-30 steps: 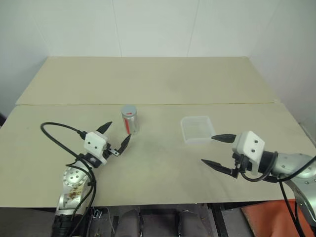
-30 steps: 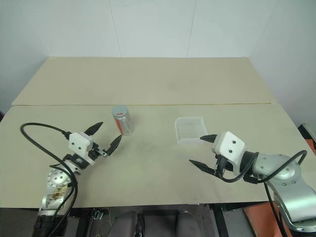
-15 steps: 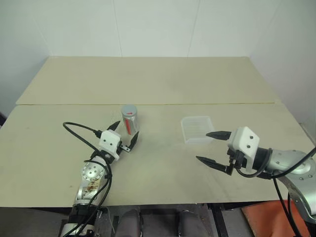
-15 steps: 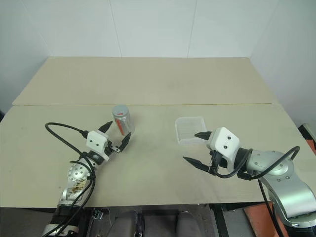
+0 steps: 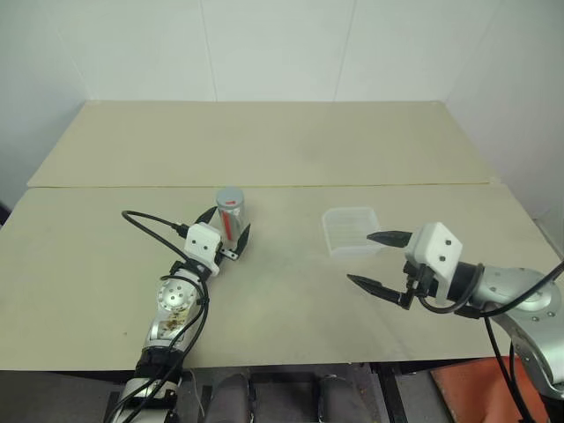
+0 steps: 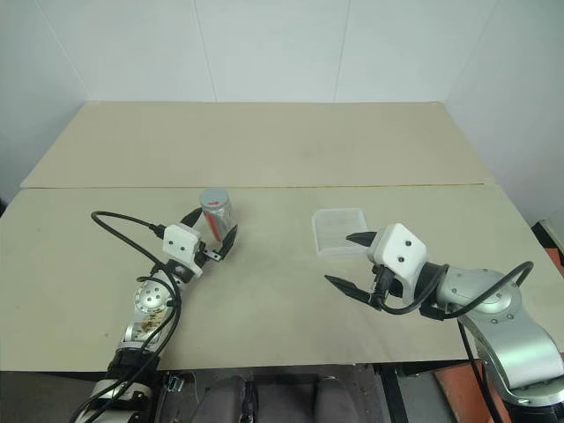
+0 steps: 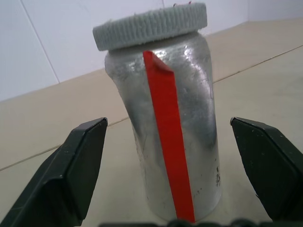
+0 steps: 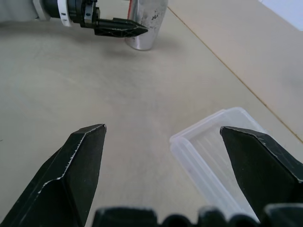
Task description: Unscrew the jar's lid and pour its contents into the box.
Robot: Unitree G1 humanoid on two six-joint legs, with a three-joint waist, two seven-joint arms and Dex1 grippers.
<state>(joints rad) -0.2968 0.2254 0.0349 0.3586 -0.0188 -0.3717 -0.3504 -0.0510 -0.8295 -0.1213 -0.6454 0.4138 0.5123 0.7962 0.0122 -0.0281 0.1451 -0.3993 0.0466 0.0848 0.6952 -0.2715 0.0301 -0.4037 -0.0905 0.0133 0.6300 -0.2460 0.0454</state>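
Left wrist view: left gripper [image 7: 170, 165] spread wide around upright jar [image 7: 165, 127], not touching; lid [image 7: 150, 26] on. Right gripper [image 5: 377, 260] spread, empty, beside box [image 5: 350, 231].

One jar [image 5: 231, 212]; one lid [image 7: 150, 26] — one box [image 5: 351, 231]

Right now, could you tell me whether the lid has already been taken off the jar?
No, the lid sits on top of the jar, which stands upright on the table.

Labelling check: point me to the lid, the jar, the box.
lid [image 7: 150, 25], left wrist view, ribbed side edge.
jar [image 7: 189, 123], left wrist view, silvery side wall.
box [image 5: 351, 231], left eye view, clear floor.
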